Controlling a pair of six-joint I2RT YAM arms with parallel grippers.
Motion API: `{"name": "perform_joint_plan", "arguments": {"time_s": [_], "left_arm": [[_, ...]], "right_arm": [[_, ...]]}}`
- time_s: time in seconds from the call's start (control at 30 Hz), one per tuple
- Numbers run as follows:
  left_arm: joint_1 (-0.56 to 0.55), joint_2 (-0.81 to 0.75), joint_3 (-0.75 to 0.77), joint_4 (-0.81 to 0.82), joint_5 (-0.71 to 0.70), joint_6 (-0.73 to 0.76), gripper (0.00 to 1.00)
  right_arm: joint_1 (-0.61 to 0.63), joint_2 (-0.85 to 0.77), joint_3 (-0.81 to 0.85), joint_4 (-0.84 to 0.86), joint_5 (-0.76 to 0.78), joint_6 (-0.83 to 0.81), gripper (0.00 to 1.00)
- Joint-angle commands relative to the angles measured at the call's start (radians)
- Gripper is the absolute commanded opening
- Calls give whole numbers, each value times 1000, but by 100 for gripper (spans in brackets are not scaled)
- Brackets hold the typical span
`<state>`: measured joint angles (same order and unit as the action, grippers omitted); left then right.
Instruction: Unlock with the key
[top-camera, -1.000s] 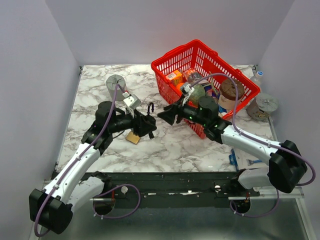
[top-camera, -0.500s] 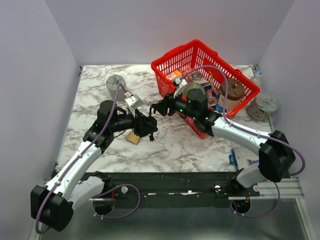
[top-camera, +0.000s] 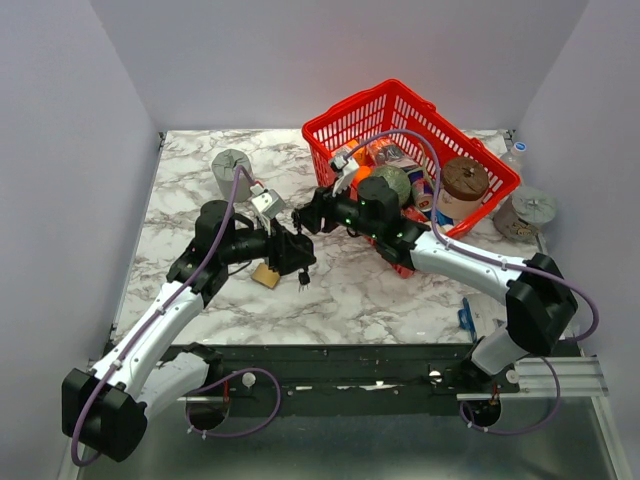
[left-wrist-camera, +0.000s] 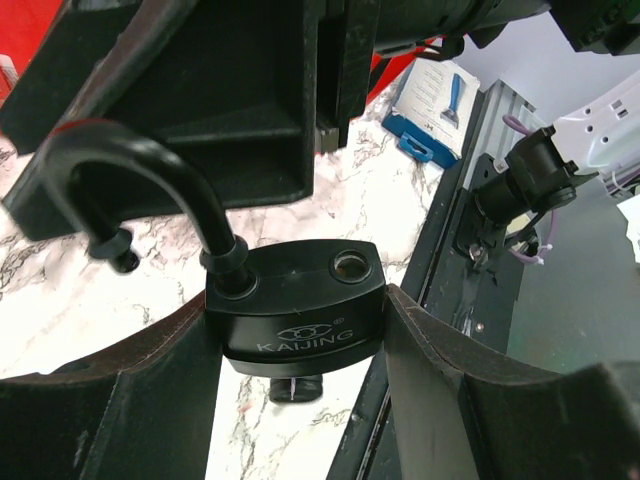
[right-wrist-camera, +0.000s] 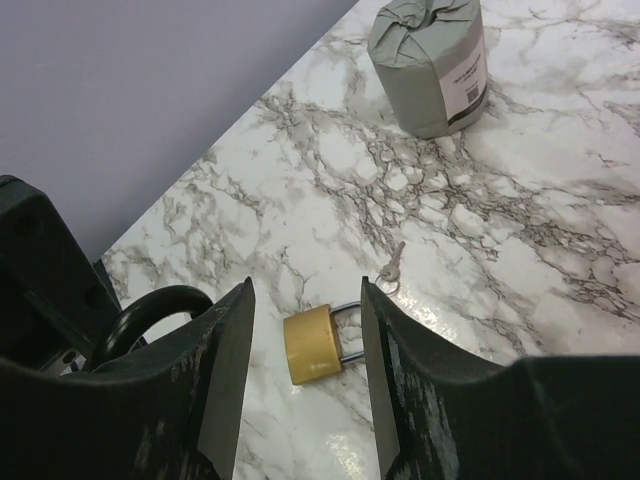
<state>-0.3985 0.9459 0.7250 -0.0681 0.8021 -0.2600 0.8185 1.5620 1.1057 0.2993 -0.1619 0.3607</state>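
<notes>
overhead, the left gripper clamps the black padlock by its body. the key hangs from the lock just below those jaws, and the right gripper sits close on their far side. from the left wrist, both jaws press the lock's sides, its shackle is out of its hole, and the key's black head pokes out underneath. from the right wrist, the jaws stand apart and empty, a brass padlock on the marble table showing between them.

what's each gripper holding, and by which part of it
Left gripper clamps the black padlock by the sides of its body, shackle open. Right gripper is open, holding nothing.
</notes>
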Motion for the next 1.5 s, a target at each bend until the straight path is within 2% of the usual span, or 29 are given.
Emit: {"name": "perform_joint_plan", "arguments": {"time_s": [0.0,0.23,0.33,0.5,0.67,0.97,1.2,1.47], "left_arm": [[4,-6,7,103,46,1,0],[4,-13,16,70,-19,24,0],[6,-18,28,4,-98,47,0],[45,-7,54,-79,-283,90,0],[107,30,88,-171,-412,114,0],[245,131,145,-346,-661,189,0],[378,336,232,-490,-750,209,0],[512,583,388,-608,-757,219,0]], "right_arm": [[24,35,51,-5,21,17,55],[27,27,43,-9,36,23,55],[27,18,33,-12,56,35,60],[21,-23,14,-22,76,27,76],[2,-130,-41,-34,97,6,86],[-36,-341,-199,-34,134,-26,91],[-61,-488,-313,-40,148,-48,93],[-78,-569,-379,-43,113,-63,93]]}}
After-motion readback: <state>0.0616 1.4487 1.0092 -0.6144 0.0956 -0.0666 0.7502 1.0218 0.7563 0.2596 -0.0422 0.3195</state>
